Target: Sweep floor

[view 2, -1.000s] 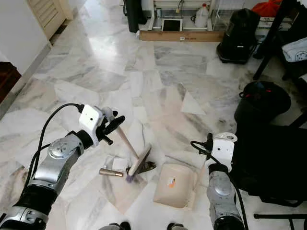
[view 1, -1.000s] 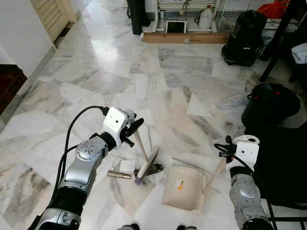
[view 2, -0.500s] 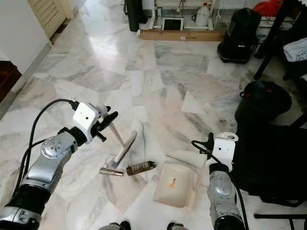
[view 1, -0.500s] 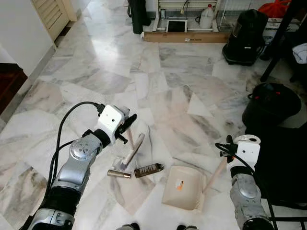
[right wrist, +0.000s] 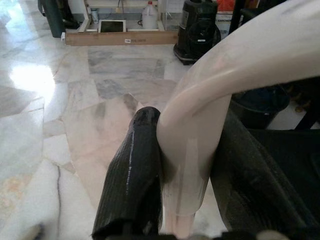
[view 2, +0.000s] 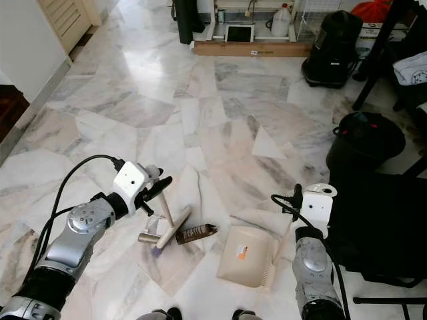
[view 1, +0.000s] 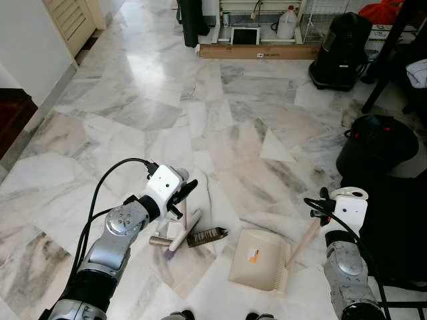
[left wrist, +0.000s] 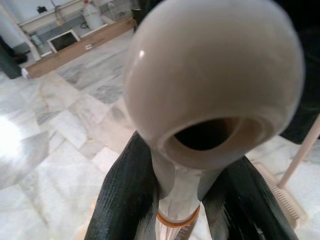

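My left gripper (view 1: 183,198) is shut on the cream handle of a hand brush (view 1: 181,230). The brush head rests low on the marble floor, over a white scrap of paper (view 1: 175,228) and beside a bronze cylinder (view 1: 159,242). A dark brown tube (view 1: 207,235) lies just right of the brush head. The left wrist view shows both black fingers (left wrist: 125,200) clamping the handle (left wrist: 177,210). A cream dustpan (view 1: 259,260) sits flat on the floor, right of the tube. My right gripper (right wrist: 185,185) is shut on its slanted handle (view 1: 303,235).
A black round bin (view 1: 377,143) and dark furniture (view 1: 393,227) stand close on the right. Farther back are a black vacuum (view 1: 340,43), a wooden plank (view 1: 257,52) and a white jug (view 1: 287,25). A white wall and dark step (view 1: 15,113) border the left.
The brush lifted off the dark tube, swung left, then came down again left of the tube by the paper and cylinder. The dustpan edged slightly right.
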{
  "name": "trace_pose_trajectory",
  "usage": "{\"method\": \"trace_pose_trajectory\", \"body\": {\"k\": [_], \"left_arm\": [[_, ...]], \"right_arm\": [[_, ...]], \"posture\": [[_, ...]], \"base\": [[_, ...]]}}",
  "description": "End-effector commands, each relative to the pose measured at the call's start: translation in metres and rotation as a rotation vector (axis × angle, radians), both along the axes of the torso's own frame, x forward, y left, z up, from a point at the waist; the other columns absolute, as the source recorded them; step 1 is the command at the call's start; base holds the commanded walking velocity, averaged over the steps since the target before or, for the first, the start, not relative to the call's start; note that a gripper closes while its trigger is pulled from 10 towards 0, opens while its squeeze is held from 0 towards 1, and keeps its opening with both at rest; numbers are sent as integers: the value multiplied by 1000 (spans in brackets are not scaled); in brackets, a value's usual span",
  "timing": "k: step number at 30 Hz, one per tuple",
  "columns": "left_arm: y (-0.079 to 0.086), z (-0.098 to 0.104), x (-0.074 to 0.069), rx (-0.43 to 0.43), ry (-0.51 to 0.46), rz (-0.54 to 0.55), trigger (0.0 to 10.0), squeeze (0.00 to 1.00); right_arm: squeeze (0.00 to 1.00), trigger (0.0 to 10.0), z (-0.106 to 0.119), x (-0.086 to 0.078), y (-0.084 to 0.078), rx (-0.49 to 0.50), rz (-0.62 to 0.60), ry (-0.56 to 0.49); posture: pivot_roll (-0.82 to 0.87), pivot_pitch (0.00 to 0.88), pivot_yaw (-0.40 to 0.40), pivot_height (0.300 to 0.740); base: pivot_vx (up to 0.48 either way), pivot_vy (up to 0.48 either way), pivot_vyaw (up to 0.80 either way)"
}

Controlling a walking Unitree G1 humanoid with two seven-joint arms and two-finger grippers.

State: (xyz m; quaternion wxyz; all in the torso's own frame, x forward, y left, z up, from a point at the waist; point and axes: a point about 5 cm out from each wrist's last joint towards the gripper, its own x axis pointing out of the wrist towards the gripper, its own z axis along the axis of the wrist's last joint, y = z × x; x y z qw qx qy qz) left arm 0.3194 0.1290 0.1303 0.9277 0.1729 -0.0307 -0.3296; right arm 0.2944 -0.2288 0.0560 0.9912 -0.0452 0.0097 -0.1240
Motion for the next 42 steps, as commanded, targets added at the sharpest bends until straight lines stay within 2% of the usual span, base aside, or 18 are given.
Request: {"method": "trace_pose_trajectory", "body": {"k": [1, 7, 12, 24, 31, 42], "left_arm": [[-5, 7, 2, -4, -22, -23, 10000, 0], [-5, 6, 3, -3, -18, -28, 10000, 0], [-8, 4, 3, -34, 29, -30, 10000, 0], [-13, 7, 2, -64, 42, -36, 10000, 0], [-19, 12, 5, -124, 62, -27, 10000, 0], [-21, 24, 15, -287, 94, 25, 10000, 0]], "right_arm": [[0, 10000, 3, -1, -2, -3, -7, -22], [0, 10000, 3, 0, 0, -1, -2, -18], [0, 10000, 2, 0, 0, 3, -1, -15], [0, 10000, 2, 1, 1, 6, 3, -14], [0, 10000, 4, 4, 6, 15, 19, -22], [0, 10000, 2, 3, 10, 41, 35, -21]], "posture": [[48, 168, 53, 740], [51, 166, 53, 740], [51, 165, 55, 740], [56, 164, 52, 740], [55, 164, 53, 740], [48, 165, 53, 740]], "base": [[0, 0, 0], [0, 0, 0], [0, 0, 0], [0, 0, 0], [0, 0, 0], [0, 0, 0]]}}
